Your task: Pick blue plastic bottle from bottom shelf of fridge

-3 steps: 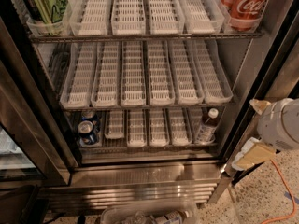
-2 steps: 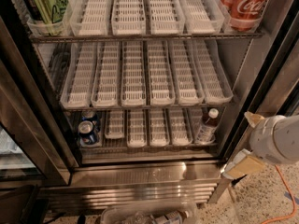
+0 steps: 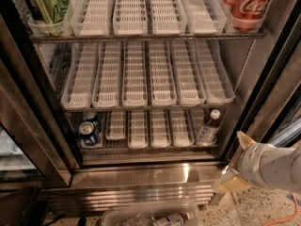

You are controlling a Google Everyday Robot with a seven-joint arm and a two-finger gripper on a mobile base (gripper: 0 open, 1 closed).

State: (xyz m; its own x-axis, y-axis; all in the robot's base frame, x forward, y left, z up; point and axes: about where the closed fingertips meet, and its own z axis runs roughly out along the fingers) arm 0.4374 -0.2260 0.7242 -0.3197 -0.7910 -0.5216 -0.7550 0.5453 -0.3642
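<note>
The blue plastic bottle (image 3: 208, 127), with a white cap, a dark neck and a bluish label, stands upright at the right end of the bottom shelf (image 3: 150, 147) of the fridge (image 3: 263, 74). My gripper (image 3: 236, 161) is outside the fridge at the lower right, in front of the door frame. It sits below and to the right of the bottle and does not touch it. Its two tan fingertips (image 3: 244, 139) stand apart and hold nothing.
Two blue soda cans (image 3: 88, 131) stand at the left end of the bottom shelf. A green can (image 3: 44, 4) and red cola cans (image 3: 247, 4) are on the top rack. The steel sill (image 3: 141, 175) fronts the shelf. A clear bin (image 3: 150, 218) lies on the floor below it.
My arm has dropped lower and slightly left at the right edge, closer to the sill. The bottle and cans have not moved.
</note>
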